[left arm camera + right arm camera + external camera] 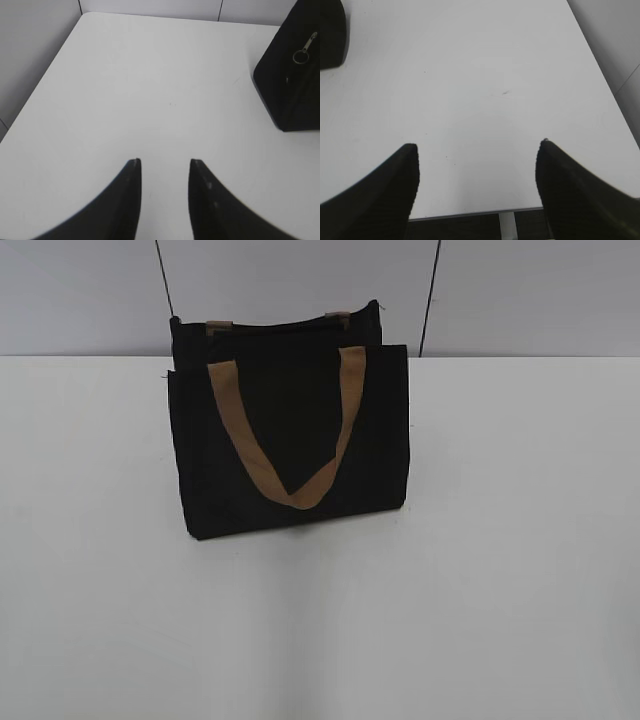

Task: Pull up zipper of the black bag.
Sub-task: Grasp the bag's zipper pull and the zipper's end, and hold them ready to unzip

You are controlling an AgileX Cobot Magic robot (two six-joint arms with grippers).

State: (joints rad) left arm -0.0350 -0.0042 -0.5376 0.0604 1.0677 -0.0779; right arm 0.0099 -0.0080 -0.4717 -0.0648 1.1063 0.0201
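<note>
White desk (520, 590): the black bag (290, 440) stands near its far edge; the left gripper (164, 167) is part open and the right gripper (477, 150) gapes apart. The light bag may tip if its zipper (303, 51), seemingly on the side, snags.

exterior view: slanted down from the front, mid-range, black bag (290, 430) centred on table (480, 570). left wrist view: low, bag at 2 o'clock. right wrist view: low, bag at 10 o'clock. all share the tabletop.

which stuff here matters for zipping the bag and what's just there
For the job: black bag; zipper on its side; left gripper, part open; right gripper, open.
Just there: white table; grey wall panels.
</note>
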